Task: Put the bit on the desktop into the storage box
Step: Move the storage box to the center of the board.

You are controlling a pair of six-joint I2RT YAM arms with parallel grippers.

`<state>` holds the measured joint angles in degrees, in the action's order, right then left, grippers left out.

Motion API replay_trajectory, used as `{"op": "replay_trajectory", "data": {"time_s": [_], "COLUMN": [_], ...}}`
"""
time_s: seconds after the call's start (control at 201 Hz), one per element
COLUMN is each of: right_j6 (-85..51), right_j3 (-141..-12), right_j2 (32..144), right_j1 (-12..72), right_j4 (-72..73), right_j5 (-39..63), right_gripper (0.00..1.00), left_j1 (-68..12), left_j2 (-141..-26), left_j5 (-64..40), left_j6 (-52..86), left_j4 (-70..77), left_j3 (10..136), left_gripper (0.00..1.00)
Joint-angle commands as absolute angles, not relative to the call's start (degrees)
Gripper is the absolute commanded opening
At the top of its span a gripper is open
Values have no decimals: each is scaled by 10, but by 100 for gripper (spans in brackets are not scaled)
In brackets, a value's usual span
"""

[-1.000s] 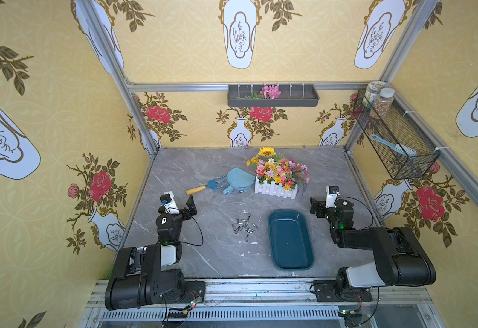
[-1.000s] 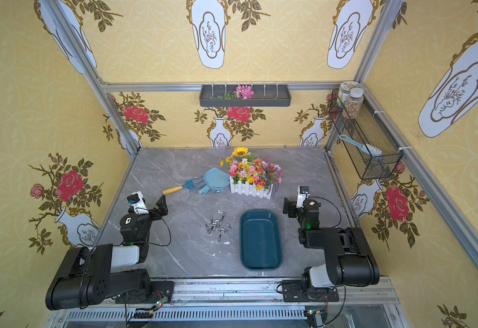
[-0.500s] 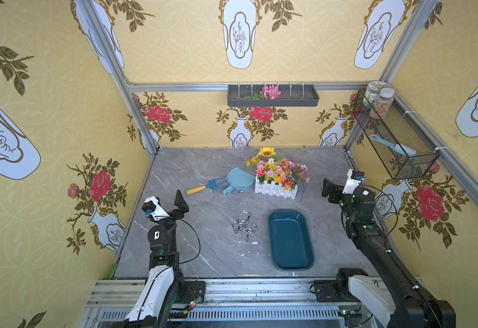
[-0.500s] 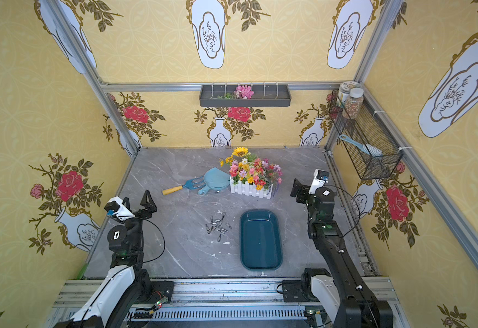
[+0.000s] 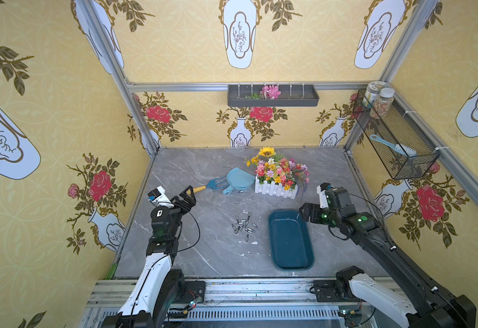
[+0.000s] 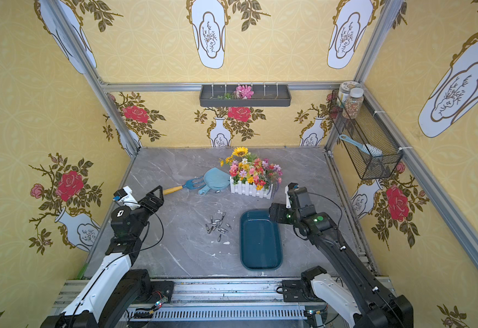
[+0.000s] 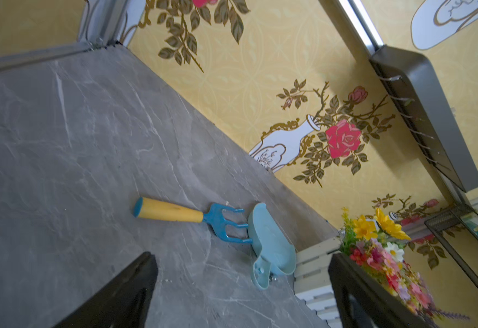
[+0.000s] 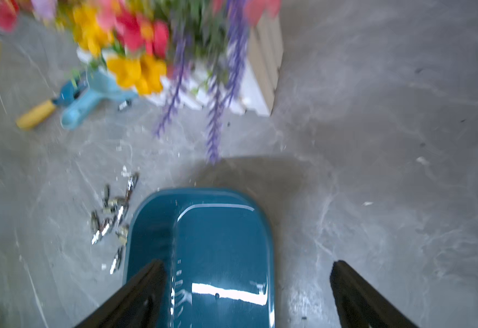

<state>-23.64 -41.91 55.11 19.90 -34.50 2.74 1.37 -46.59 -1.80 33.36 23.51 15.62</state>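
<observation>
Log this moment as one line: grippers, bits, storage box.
left gripper: open, empty | right gripper: open, empty, above far end of storage box | bits: piled on desktop beside box | box: no bits inside

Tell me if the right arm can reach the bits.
Probably yes: the open right end effector hovers at the storage box, and the bits lie just across it, nothing standing between.

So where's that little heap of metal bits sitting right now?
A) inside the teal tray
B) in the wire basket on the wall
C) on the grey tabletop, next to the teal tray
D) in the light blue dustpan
C: in both top views the bits lie scattered on the desktop, just beside the storage box, and nothing shows inside the box.
</observation>
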Motion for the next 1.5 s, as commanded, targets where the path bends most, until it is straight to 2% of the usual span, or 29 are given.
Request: {"op": "replay_trajectory", "data": {"time_s": [0.0, 0.219, 0.713, 1.012, 1.206, 1.491], "right_j6": [-268, -277, -262, -241, -222, -182], "right_j3": [-416, -384, -375, -397, -422, -484], "right_j2": [591, 637, 683, 719, 762, 843], "right_j1": [231, 242, 239, 221, 189, 163], "right_j4": [-372, -335, -286, -247, -221, -195], "right_j5": [-29, -44, -21, -14, 7, 12], "right_gripper": [88, 78, 21, 7, 2, 1], "left_j1": [-2, -3, -2, -3, -3, -3], "left_j2": [-476, -487, -506, -504, -503, -503], "left_j5": [-27, -18, -3, 4, 5, 5], "left_j6": [339, 333, 327, 324, 323, 326], "left_j4": [213, 207, 190, 181, 176, 167], "left_j3": [157, 157, 175, 183, 185, 190], "left_gripper": [100, 100, 100, 100, 100, 100]}}
